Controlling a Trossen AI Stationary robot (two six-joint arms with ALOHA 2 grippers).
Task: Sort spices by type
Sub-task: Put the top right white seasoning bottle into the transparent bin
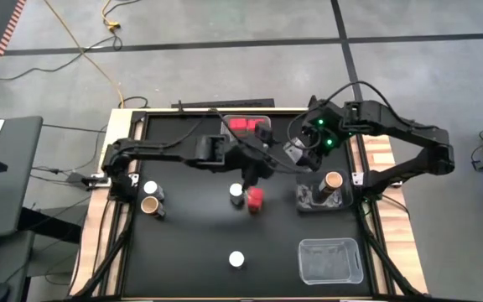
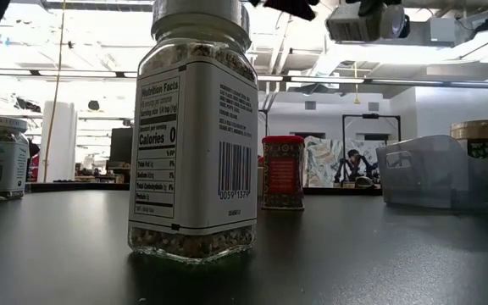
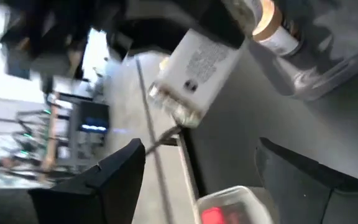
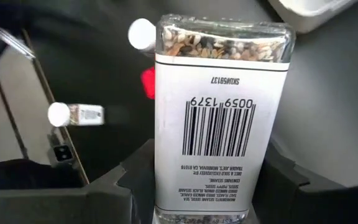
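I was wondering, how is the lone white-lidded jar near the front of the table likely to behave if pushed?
The white-lidded jar stands tall on a narrow base, so a high push would probably tip it. Its flat-sided body likely won't roll far. It looks like filled glass, so probably weighty and breakable.

Black table [image 1: 191, 243] w/ jars [image 1: 236, 259], red box [image 1: 256, 200], clear bin [image 1: 329, 261], white bin [image 1: 246, 126].

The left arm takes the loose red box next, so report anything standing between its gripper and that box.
Nothing visible stands between them: the open left gripper hangs high above the red box. A white-lidded jar stands right beside the box and may crowd one finger.
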